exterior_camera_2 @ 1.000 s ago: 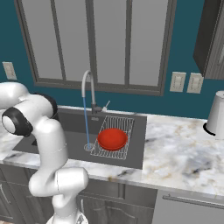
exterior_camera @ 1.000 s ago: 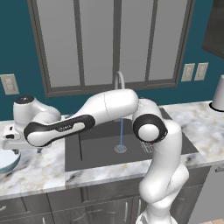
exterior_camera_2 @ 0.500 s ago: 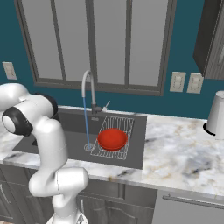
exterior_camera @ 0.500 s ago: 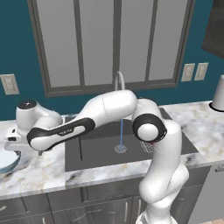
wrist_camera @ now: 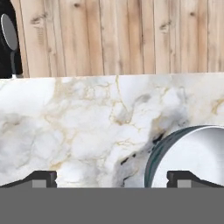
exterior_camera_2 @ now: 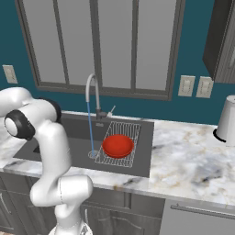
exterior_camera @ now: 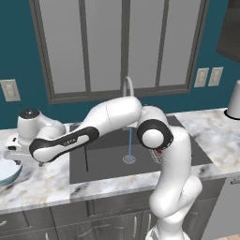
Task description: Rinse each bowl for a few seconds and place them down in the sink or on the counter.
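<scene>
The pale blue-grey bowl [exterior_camera: 6,171] sits on the marble counter [exterior_camera: 47,183] at the far left, and its whitish inside [wrist_camera: 194,157] fills the lower right of the hand view. My gripper [exterior_camera: 14,159] hangs just above and beside that bowl's rim. It stands open [wrist_camera: 114,179], with bare counter [wrist_camera: 65,131] between the fingertips and the bowl in front of the right one. The red bowl [exterior_camera_2: 118,145] rests on the wire rack [exterior_camera_2: 126,133] in the dark sink [exterior_camera_2: 78,133]. A thin stream of water [exterior_camera_2: 91,135] runs from the curved tap [exterior_camera_2: 92,89] to the drain.
A white jar [exterior_camera_2: 227,120] stands at the counter's far right. A wooden floor lies below the left counter, with a dark object [wrist_camera: 8,39] at its end. My arm stretches across the sink's left half. Wall sockets [exterior_camera_2: 195,86] sit right of the window.
My forearm and hand have dipped slightly toward the left counter near the pale bowl. The red bowl and the running water are unchanged.
</scene>
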### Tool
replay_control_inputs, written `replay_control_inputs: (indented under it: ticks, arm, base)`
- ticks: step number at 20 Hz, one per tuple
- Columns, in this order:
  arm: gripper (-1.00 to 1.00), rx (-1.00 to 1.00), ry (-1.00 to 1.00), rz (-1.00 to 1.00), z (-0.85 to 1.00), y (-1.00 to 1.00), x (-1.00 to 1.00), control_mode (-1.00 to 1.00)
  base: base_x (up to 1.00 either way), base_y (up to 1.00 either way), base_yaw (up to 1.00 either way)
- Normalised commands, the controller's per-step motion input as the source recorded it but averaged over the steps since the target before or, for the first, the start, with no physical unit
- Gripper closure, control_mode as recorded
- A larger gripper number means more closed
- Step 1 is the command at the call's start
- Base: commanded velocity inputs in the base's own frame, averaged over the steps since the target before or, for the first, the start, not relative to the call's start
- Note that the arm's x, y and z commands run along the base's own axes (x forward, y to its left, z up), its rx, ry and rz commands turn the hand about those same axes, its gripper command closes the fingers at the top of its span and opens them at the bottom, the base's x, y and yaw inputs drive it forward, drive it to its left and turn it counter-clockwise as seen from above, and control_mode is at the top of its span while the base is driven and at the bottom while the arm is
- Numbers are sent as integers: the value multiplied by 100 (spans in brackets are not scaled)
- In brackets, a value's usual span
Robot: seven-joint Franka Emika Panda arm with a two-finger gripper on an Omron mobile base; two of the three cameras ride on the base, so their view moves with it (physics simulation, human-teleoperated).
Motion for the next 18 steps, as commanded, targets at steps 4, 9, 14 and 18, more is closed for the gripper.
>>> replay_control_inputs:
  ticks: [4,9,14,18]
  arm:
    - [-100,0,0,-3,0,34,17,-100]
    - [-100,0,0,-2,-4,16,10,-100]
    - [-100,0,0,-1,-7,0,1,-100]
    - [-100,0,0,-1,-7,0,0,-100]
  base:
    - [0,0,0]
    - [0,0,0]
    - [0,0,0]
    - [0,0,0]
